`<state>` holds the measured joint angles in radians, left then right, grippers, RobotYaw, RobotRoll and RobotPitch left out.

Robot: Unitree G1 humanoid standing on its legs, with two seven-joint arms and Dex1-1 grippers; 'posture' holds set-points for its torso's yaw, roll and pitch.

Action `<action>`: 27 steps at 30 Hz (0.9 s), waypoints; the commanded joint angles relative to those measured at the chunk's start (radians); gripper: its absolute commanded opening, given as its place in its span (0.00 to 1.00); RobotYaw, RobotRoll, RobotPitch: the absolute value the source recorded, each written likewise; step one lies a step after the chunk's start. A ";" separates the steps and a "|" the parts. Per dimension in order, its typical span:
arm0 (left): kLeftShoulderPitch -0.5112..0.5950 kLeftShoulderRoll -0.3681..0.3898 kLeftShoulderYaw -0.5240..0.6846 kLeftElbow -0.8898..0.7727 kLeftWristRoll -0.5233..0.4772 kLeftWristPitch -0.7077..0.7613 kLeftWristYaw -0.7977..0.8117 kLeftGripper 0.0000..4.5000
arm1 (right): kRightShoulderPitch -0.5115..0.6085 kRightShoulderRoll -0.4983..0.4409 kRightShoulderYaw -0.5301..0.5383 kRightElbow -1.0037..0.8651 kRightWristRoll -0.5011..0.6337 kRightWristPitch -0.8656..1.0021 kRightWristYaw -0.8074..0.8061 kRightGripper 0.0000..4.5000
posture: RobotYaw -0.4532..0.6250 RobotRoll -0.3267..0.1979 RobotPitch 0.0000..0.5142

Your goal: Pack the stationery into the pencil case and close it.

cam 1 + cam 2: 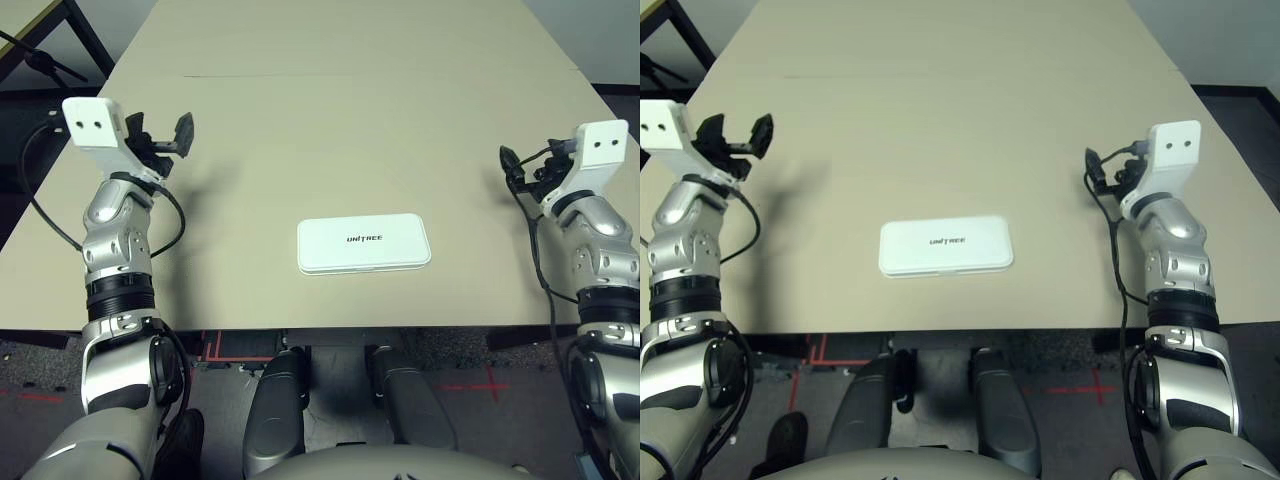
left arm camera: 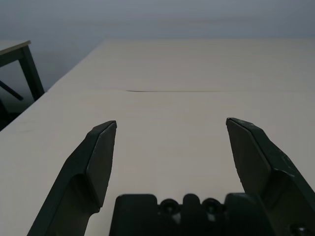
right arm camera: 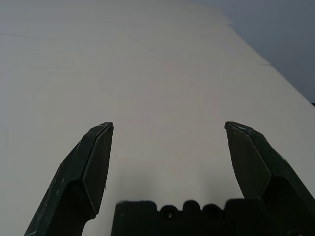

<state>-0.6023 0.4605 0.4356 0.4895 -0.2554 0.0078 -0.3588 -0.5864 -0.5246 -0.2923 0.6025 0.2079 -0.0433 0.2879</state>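
The white pencil case (image 1: pixel 364 243) lies flat near the front edge of the table (image 1: pixel 330 90), lid down and apparently closed, though its seam is hard to make out. It sits midway between the arms, well apart from both. Farther back, the left gripper (image 1: pixel 160 140) is raised at the left side, fingers spread wide and holding nothing. The right gripper (image 3: pixel 167 162) at the right side is likewise wide open over bare tabletop.

Silver arms, white wrists, black fingers.
Each jointed silver forearm (image 1: pixel 118 250) ends in a white wrist block (image 1: pixel 92 122) with two small dark holes; black cables (image 1: pixel 40 215) loop beside both arms, and the fingers (image 2: pixel 96 162) are wedge-shaped.
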 commanded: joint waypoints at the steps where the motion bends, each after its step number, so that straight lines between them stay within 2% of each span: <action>1: 0.024 0.019 0.024 0.050 -0.011 -0.052 0.016 1.00 | -0.033 -0.021 -0.032 0.084 -0.014 -0.058 -0.040 1.00 | 0.41 0.62 0.38; 10: 0.025 0.021 0.023 0.097 -0.023 -0.099 0.035 1.00 | -0.114 -0.045 -0.047 0.202 -0.016 -0.140 -0.071 1.00 | 0.40 0.62 0.39; 13: 0.028 0.018 0.018 0.097 -0.026 -0.102 0.038 1.00 | -0.127 -0.045 -0.044 0.214 -0.016 -0.149 -0.070 1.00 | 0.40 0.62 0.43; 20: 0.053 0.009 0.011 0.075 -0.030 -0.093 0.041 1.00 | -0.110 -0.022 -0.031 0.188 -0.012 -0.143 -0.052 1.00 | 0.41 0.62 0.48; 27: 0.057 0.017 0.009 0.069 -0.033 -0.088 0.036 1.00 | -0.108 -0.001 -0.027 0.183 -0.014 -0.145 -0.047 1.00 | 0.42 0.62 0.46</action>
<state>-0.5611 0.4737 0.4490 0.5651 -0.2767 -0.0845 -0.3227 -0.7031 -0.5335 -0.3241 0.7910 0.1963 -0.1814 0.2370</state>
